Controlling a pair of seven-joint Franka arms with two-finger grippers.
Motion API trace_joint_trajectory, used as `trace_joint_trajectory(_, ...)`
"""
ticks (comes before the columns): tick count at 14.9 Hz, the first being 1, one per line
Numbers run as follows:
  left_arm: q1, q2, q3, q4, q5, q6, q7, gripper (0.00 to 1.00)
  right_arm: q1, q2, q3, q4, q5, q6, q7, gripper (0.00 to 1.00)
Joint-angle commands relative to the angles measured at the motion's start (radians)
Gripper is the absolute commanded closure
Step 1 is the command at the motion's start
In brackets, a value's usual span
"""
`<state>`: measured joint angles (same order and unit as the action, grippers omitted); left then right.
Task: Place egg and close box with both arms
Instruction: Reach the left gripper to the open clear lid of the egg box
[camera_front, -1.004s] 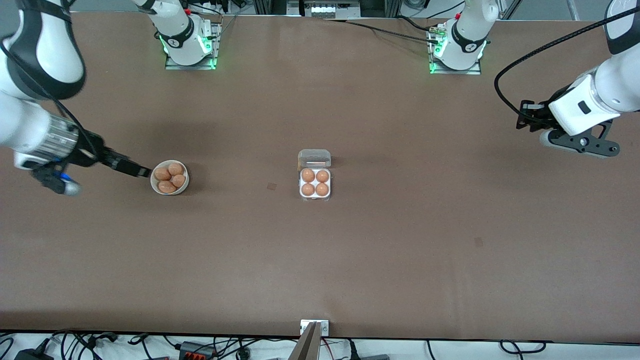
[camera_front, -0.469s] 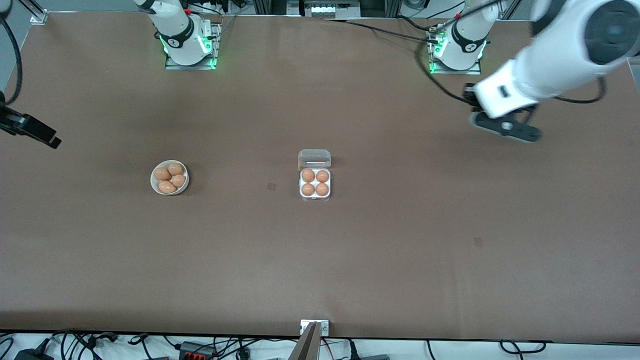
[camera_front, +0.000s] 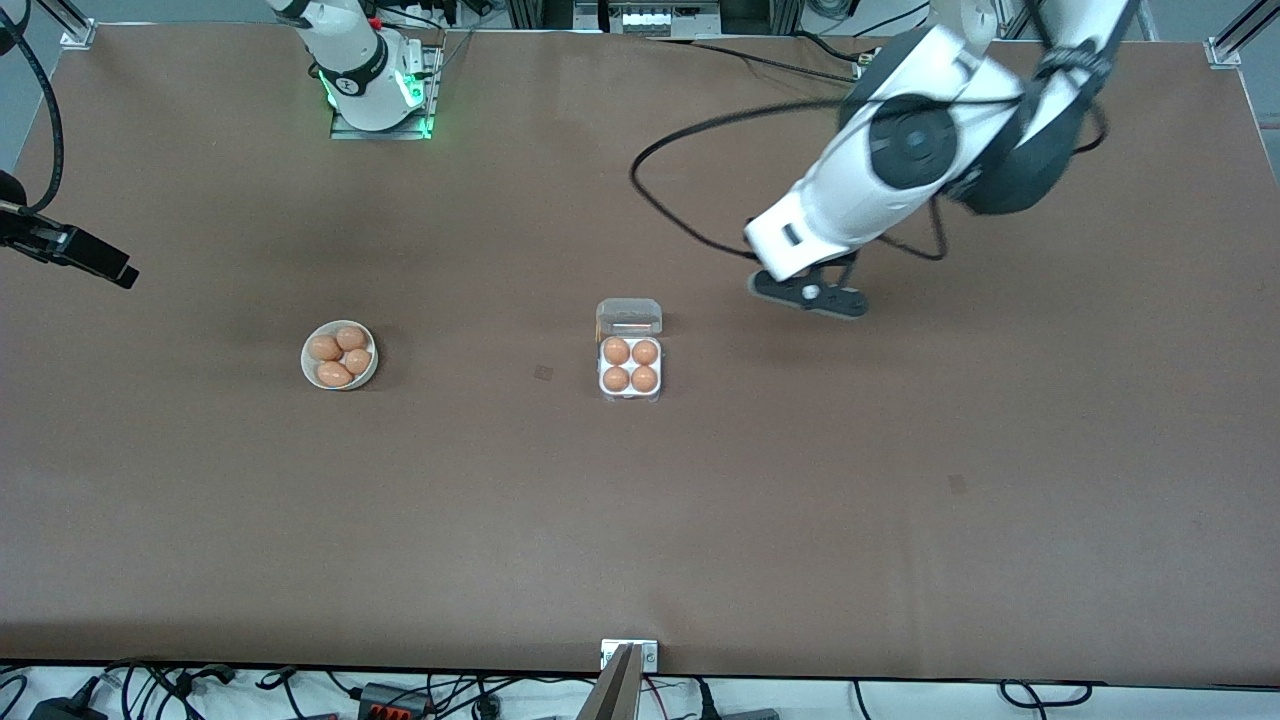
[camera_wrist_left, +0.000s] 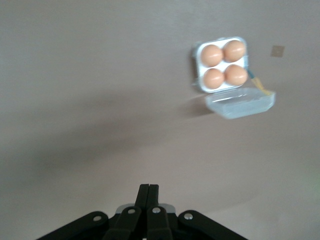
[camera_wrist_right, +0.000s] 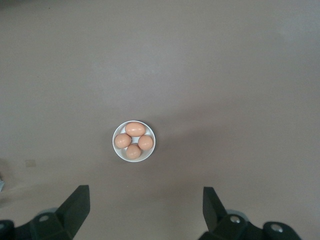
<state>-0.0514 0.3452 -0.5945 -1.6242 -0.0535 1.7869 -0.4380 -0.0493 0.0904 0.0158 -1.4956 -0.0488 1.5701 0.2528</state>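
The box (camera_front: 630, 382) is a white tray in the middle of the table, and every cell holds an orange-brown egg (camera_front: 616, 351). Its clear lid (camera_front: 629, 316) stands open at the edge farther from the front camera. My left gripper (camera_front: 808, 294) hangs over bare table beside the box, toward the left arm's end. In the left wrist view it (camera_wrist_left: 148, 192) is shut and empty, with the box (camera_wrist_left: 197, 67) and lid (camera_wrist_left: 240, 104) ahead. My right gripper (camera_front: 112, 267) is over the table's edge at the right arm's end, open (camera_wrist_right: 146, 200) and empty.
A round white bowl (camera_front: 310, 368) with several more eggs (camera_front: 336, 358) sits toward the right arm's end, level with the box; it also shows in the right wrist view (camera_wrist_right: 120, 150). A small dark mark (camera_front: 543, 373) lies between bowl and box.
My left arm has swung in from its end of the table to beside the box. My right gripper drew back from the bowl to the table's edge, then barely moved.
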Motion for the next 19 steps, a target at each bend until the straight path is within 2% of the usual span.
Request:
trace_joint_trajectory(1, -0.077, 0.076, -0.008, 0.021, 0.011, 0.054, -0.051, 0.99, -0.064, -0.008, 0.064, 0.009, 0.007, -0.016, -0.007, 0.00)
trace_joint_trajectory(4, -0.157, 0.141, -0.001, -0.005, 0.018, 0.196, -0.105, 0.99, -0.061, -0.004, 0.066, 0.009, 0.007, -0.019, -0.006, 0.00)
trace_joint_trajectory(8, -0.232, 0.213, 0.001, -0.028, 0.101, 0.308, -0.214, 0.99, -0.061, -0.006, 0.067, 0.015, 0.007, -0.018, -0.003, 0.00)
trace_joint_trajectory(11, -0.300, 0.293, 0.002, -0.028, 0.255, 0.411, -0.371, 0.99, -0.058, -0.006, 0.069, 0.017, 0.023, -0.018, 0.006, 0.00)
trace_joint_trajectory(14, -0.318, 0.350, 0.002, -0.022, 0.458, 0.469, -0.494, 0.99, -0.061, -0.006, 0.067, 0.017, 0.032, -0.018, 0.006, 0.00)
trace_joint_trajectory(16, -0.317, 0.354, 0.015, -0.019, 0.582, 0.514, -0.539, 0.99, -0.060, -0.006, 0.067, 0.015, 0.037, -0.019, -0.009, 0.00)
trace_joint_trajectory(19, -0.301, 0.347, 0.021, -0.003, 0.626, 0.517, -0.547, 0.99, -0.029, -0.006, 0.069, 0.005, 0.023, -0.013, -0.105, 0.00)
